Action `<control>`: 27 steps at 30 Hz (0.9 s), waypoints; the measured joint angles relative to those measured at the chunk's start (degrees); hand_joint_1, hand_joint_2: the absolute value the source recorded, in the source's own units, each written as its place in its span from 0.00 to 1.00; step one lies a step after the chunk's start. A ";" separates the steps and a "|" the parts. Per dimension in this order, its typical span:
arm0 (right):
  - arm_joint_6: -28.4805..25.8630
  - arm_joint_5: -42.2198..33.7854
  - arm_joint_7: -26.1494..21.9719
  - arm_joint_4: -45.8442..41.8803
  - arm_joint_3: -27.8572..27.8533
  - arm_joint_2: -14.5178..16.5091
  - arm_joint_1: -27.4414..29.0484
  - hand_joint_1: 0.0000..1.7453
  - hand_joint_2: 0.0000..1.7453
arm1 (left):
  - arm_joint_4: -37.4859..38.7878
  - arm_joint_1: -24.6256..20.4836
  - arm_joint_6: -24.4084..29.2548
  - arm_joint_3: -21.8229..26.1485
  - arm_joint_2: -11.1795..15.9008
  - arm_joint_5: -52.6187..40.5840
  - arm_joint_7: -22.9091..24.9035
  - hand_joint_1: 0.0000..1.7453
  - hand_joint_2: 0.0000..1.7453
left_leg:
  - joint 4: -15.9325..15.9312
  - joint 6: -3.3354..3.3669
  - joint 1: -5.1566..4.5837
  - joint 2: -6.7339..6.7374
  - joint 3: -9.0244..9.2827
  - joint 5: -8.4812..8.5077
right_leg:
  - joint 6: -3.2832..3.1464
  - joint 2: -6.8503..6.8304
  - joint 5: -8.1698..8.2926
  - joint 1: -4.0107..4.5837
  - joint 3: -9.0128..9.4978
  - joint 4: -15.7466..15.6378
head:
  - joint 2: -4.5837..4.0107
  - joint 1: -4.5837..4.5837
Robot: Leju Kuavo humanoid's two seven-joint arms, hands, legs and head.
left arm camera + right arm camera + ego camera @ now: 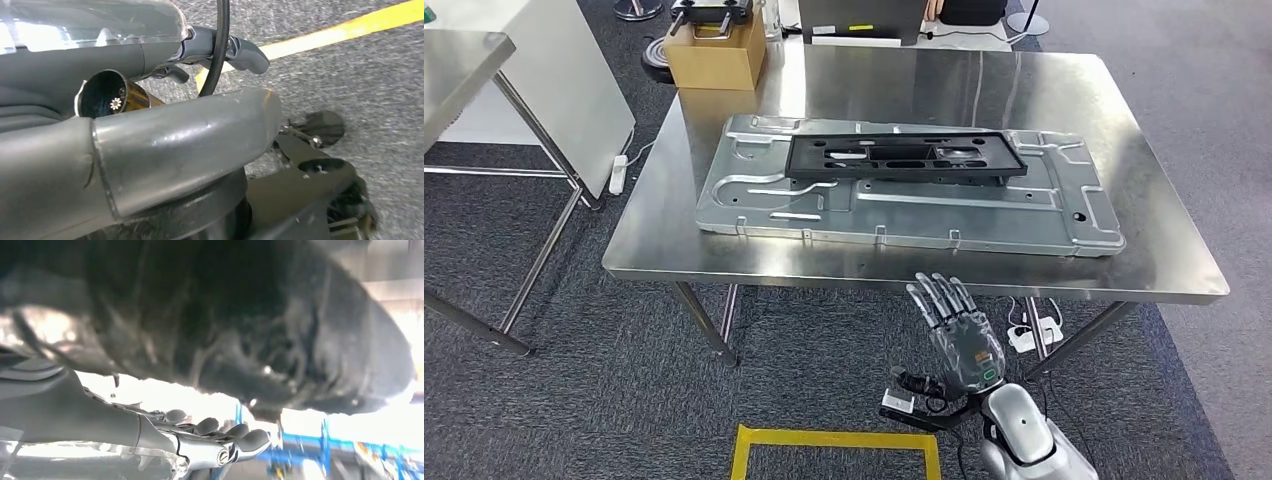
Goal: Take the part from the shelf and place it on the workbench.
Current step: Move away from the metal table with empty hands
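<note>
On the steel surface (1124, 150), one black plastic frame (904, 157) lay atop one stamped metal panel (904, 205), one cardboard box (714, 52) behind, right robot hand (954, 325) empty with fingers spread, left robot hand (150, 145) state unclear.

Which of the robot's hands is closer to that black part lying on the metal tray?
Right. The right hand hovers empty at the table's near edge, below the black part. The left hand hangs low over the carpet.

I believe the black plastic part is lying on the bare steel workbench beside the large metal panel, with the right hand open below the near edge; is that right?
Not quite: in the head view the black plastic part lies on top of the large metal panel, not beside it on the workbench. The right hand is indeed open below the near edge.
</note>
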 joint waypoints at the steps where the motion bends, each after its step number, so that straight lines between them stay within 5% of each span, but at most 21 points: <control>1: 0.05 -1.15 -0.45 1.34 -0.16 0.60 0.18 0.00 0.00 | 0.00 -0.01 0.01 0.03 -0.08 -0.04 -0.01 0.00 0.00 | 0.24 -0.16 -0.11 0.04 -0.47 0.44 | -0.44 -0.07 -0.59 0.27 2.91 -4.12 | 0.00 -0.03; 3: 0.47 -6.41 -2.43 5.90 -1.28 2.13 0.36 0.00 0.00 | 0.00 -0.04 0.05 0.15 -0.22 -0.18 -0.01 0.00 0.00 | 0.41 -0.69 -0.05 0.14 -0.88 1.42 | -0.99 -0.18 -1.89 0.76 5.82 -9.06 | 0.00 0.00; 5: 1.36 -15.54 -6.15 14.74 -4.12 4.42 0.42 0.00 0.00 | 0.00 0.00 0.13 0.45 -0.24 -0.28 0.03 0.00 0.00 | 0.25 -1.37 0.13 0.02 -1.07 2.05 | -1.38 -0.45 -0.99 0.73 5.50 -10.00 | 0.00 0.09; 7: 2.09 -23.22 -9.82 24.40 -7.98 6.65 0.66 0.00 0.00 | 0.01 0.08 0.24 0.88 -0.25 -0.31 0.09 0.00 0.00 | 2.22 -2.12 0.27 -0.26 -2.07 -0.93 | -1.90 -0.93 0.46 0.33 4.47 -10.42 | 0.00 0.08; 10: 2.26 -26.30 -11.99 34.26 -11.96 8.76 0.93 0.00 0.00 | 0.02 0.45 0.36 1.31 -0.26 -0.34 0.16 0.00 0.00 | 12.28 -3.26 1.15 -0.33 -4.60 -9.29 | -2.12 -1.06 2.68 0.02 1.68 -10.34 | 0.00 0.02; 11: 2.60 -26.53 -11.80 36.61 -12.70 9.33 0.92 0.00 0.00 | 0.02 0.55 0.38 1.40 -0.25 -0.34 0.18 0.00 0.00 | 15.30 -3.57 1.41 -0.32 -4.82 -10.11 | -2.01 -1.00 3.41 -0.03 0.63 -10.16 | 0.00 0.03; 13: 5.31 -28.00 -9.07 40.59 -14.16 10.21 0.91 0.00 0.00 | 0.02 0.50 0.41 1.54 -0.25 -0.34 0.12 0.00 0.00 | 15.93 -4.02 1.70 -0.31 -2.49 -7.87 | -1.55 -0.95 4.64 -0.27 -1.48 -9.58 | 0.00 0.02; 15: 10.54 -31.48 -3.63 44.35 -16.60 10.83 1.52 0.00 0.50 | 0.00 0.36 0.41 1.70 -0.26 -0.34 0.02 0.00 0.00 | 8.93 -4.13 1.84 -0.54 3.90 -5.84 | -0.83 -0.95 5.57 -0.53 -3.08 -9.00 | 0.00 0.00; 17: 15.48 -35.83 2.08 47.77 -20.05 11.19 3.17 0.00 1.00 | -0.02 0.28 0.39 1.93 -0.26 -0.35 -0.07 0.00 0.00 | 0.82 -3.66 1.59 -1.01 9.71 -6.95 | -0.04 -1.23 6.40 -0.65 -3.67 -8.82 | 0.00 0.03; 18: 17.39 -38.05 4.73 49.26 -21.92 11.31 4.21 0.00 1.00 | -0.02 0.34 0.37 2.07 -0.26 -0.39 -0.09 0.00 0.00 | -1.28 -3.34 1.37 -1.19 10.96 -7.62 | 0.30 -1.41 6.88 -0.69 -3.71 -8.92 | 0.00 0.04; 20: 20.14 -42.27 9.26 51.68 -25.81 11.51 6.27 0.00 1.00 | -0.02 0.53 0.23 2.32 -0.25 -0.55 -0.08 0.00 0.00 | -2.22 -2.39 1.20 -1.06 10.61 -7.08 | 0.97 -1.46 7.76 -0.82 -3.78 -9.26 | 0.00 0.04; 21: 21.13 -44.04 10.74 52.54 -27.78 11.58 7.06 0.00 0.75 | -0.01 0.56 0.14 2.40 -0.24 -0.71 -0.05 0.00 0.00 | -2.46 -1.84 1.24 -0.84 10.26 -6.55 | 1.20 -1.21 7.17 -0.88 -4.13 -8.91 | 0.00 0.05; 24: 22.47 -46.51 11.18 54.05 -32.65 11.82 8.22 0.00 0.00 | 0.00 0.51 -0.25 2.48 -0.21 -1.39 -0.07 0.00 0.00 | -2.59 -0.32 1.24 0.08 8.35 -4.68 | 1.45 -0.48 -0.41 -0.89 -6.85 -1.39 | 0.00 0.06; 26: 22.55 -46.33 9.48 54.53 -34.56 12.15 8.33 0.00 0.00 | 0.00 0.43 -0.58 2.48 -0.20 -1.74 -0.29 0.00 0.00 | -2.21 -0.08 1.03 0.53 6.56 -3.62 | 1.54 -0.36 -4.14 -0.87 -8.29 5.85 | 0.00 0.05; 27: 22.55 -46.09 8.66 54.70 -35.21 12.32 8.32 0.00 0.00 | 0.00 0.39 -0.75 2.48 -0.20 -1.86 -0.42 0.00 0.00 | -1.94 -0.09 0.95 0.63 5.70 -3.19 | 1.55 -0.34 -4.04 -0.87 -7.90 7.46 | 0.00 0.04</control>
